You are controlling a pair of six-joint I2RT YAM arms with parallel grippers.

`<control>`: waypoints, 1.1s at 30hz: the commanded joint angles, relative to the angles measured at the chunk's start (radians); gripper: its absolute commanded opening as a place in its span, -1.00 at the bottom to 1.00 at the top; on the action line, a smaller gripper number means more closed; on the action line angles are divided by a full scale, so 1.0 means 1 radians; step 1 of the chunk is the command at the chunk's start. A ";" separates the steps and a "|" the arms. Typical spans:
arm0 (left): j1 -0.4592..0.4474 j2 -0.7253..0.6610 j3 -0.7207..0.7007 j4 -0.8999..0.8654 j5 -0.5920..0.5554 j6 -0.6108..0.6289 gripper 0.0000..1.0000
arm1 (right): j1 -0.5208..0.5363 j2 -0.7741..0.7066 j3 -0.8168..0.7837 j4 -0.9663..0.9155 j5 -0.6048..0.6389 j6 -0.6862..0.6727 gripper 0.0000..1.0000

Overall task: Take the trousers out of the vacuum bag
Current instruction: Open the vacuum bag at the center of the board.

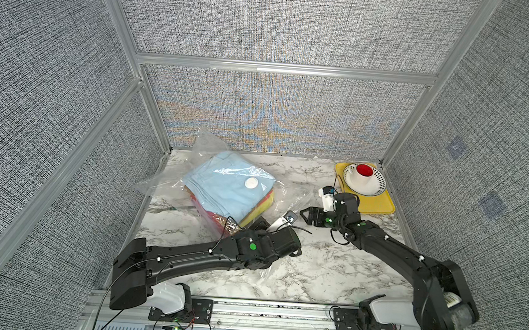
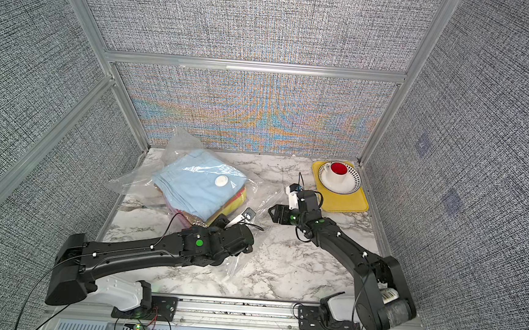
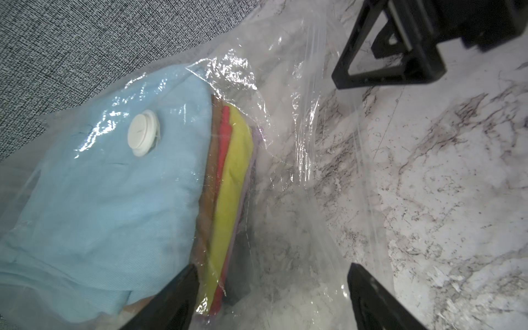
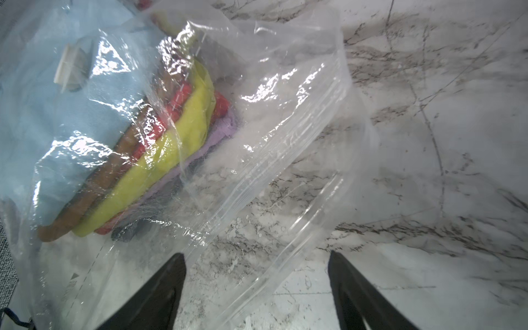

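Zero garments out: trousers (image 1: 223,190) lie stacked inside the vacuum bag (image 1: 160,182), far left on the table (image 1: 313,271). Step: approaching the bag mouth. Left gripper (image 3: 273,267), jaws wide and empty, hovers high at the stack's near corner, arm stretched flat. Right gripper (image 4: 255,254), also wide and empty, points at the bag's loose zip edge. Next, likely: pinch that edge, lift, reach for the stack.

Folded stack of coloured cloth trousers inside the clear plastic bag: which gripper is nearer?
Left. The left gripper is open at the stack, by its near corner, one finger beside it; the right gripper is over the bag at its loose zip edge, apart.
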 commanded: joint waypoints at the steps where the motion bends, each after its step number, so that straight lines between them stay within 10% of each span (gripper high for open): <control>1: 0.003 -0.052 -0.025 0.042 -0.015 0.013 0.72 | 0.012 0.064 0.026 0.100 -0.009 0.026 0.61; 17: 0.010 -0.233 -0.152 0.056 -0.061 0.005 0.73 | 0.019 0.358 0.193 0.261 -0.066 -0.031 0.55; 28: 0.010 -0.215 -0.175 0.110 -0.060 0.052 0.74 | 0.058 0.192 0.198 0.169 -0.064 -0.035 -0.82; 33: 0.010 -0.192 -0.152 0.116 -0.057 0.088 0.75 | 0.077 0.123 0.239 0.088 -0.078 -0.067 -1.00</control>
